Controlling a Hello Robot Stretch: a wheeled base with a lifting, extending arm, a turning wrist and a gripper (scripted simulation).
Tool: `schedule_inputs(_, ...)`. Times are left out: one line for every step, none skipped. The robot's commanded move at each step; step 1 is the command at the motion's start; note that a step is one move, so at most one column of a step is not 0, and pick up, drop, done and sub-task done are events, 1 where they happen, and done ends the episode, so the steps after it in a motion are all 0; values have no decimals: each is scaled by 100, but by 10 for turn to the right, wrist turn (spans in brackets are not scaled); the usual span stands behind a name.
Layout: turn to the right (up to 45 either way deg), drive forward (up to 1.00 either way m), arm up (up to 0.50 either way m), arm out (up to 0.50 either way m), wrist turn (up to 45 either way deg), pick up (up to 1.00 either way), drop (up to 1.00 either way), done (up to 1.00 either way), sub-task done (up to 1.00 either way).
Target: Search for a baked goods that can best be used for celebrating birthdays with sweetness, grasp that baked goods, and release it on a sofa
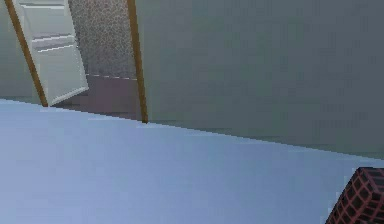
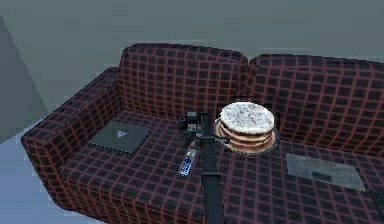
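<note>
Likely fragile, the cake (image 2: 247, 118) at sofa (image 2: 180, 75) centre wants lifting by its plate (image 2: 250, 143); you cannot tell if the gripper (image 2: 190, 124) holds it.

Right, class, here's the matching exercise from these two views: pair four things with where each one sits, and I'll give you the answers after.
Things: 1 cake; 2 white door; 3 remote; 4 dark flat square.
Places: A forward view's upper left, ajar; B left seat of the sofa; C seat front, just left of the arm; D sofa's middle, by the backrest.
Pairs: 1-D; 2-A; 3-C; 4-B.
</note>
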Motion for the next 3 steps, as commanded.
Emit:
schedule_inputs(0,0,-32,0,0,0,0,0,0)
schedule_inputs(0,0,0,0,0,0,100,0,0)
schedule_inputs(0,0,10,0,0,0,0,0,0)
